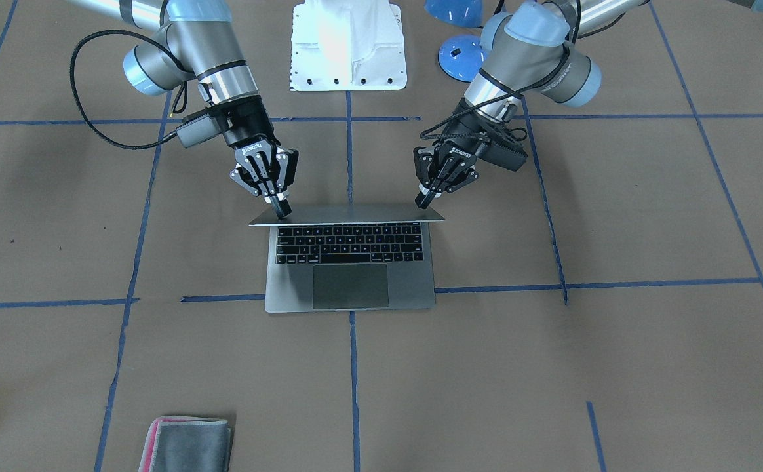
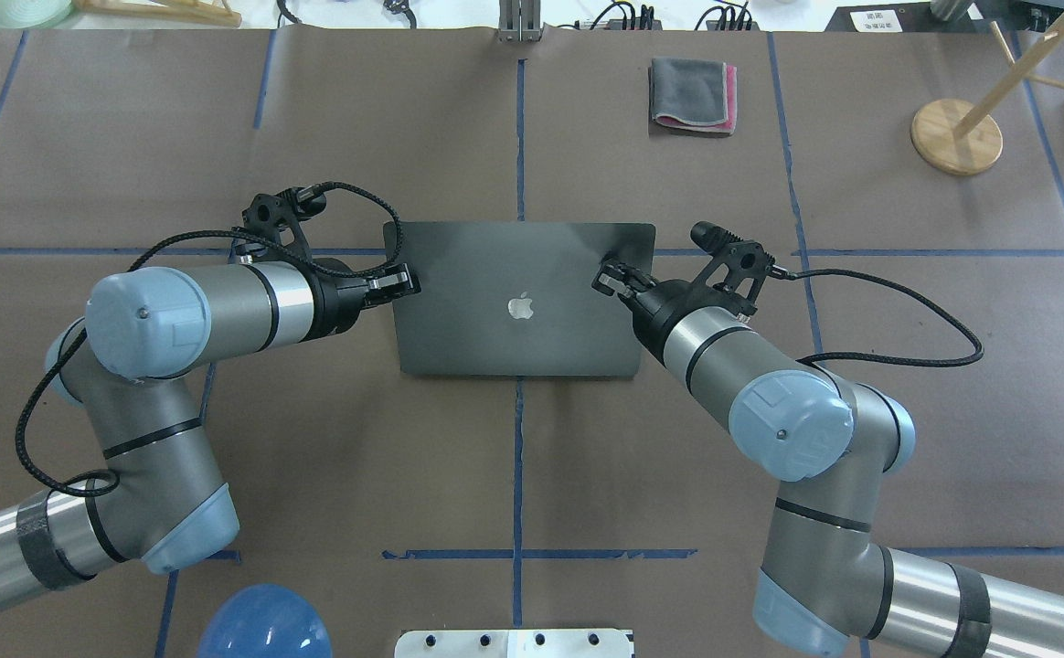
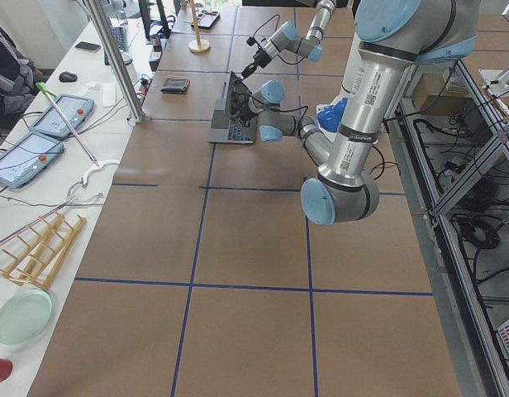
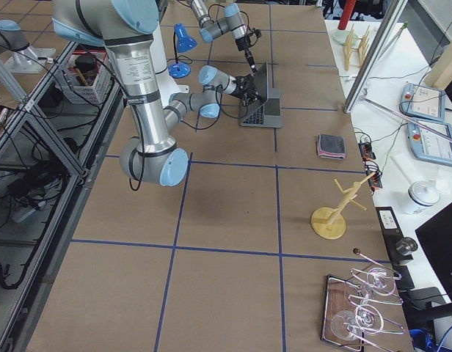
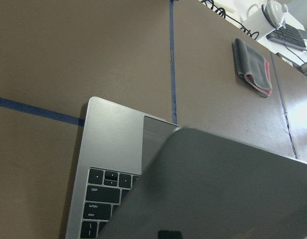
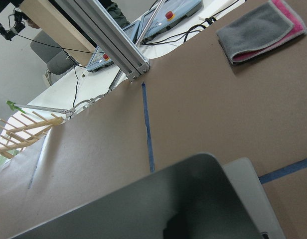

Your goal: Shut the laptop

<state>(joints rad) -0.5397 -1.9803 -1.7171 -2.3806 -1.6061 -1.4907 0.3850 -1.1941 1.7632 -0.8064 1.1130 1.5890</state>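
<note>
The space-grey laptop [image 1: 349, 288] lies open at the table's middle, keyboard and trackpad facing away from the robot. Its lid [image 2: 518, 302] stands partly tilted over the keyboard, with the apple logo showing from overhead. My left gripper [image 2: 401, 283] is shut, its fingertips against the lid's back at its left edge [image 1: 426, 198]. My right gripper [image 2: 605, 278] is shut, its fingertips against the lid's back at the right edge [image 1: 280, 208]. Both wrist views show the dark lid [image 5: 218, 194] [image 6: 168, 209] close below the camera; the black fingertips just show at the bottom edge there.
A folded grey-and-pink cloth [image 2: 692, 94] lies beyond the laptop on the far side. A wooden stand [image 2: 955, 135] is at the far right. Blue domes [image 1: 460, 56] and a white base [image 1: 349, 46] sit near the robot. Blue tape lines cross the brown table.
</note>
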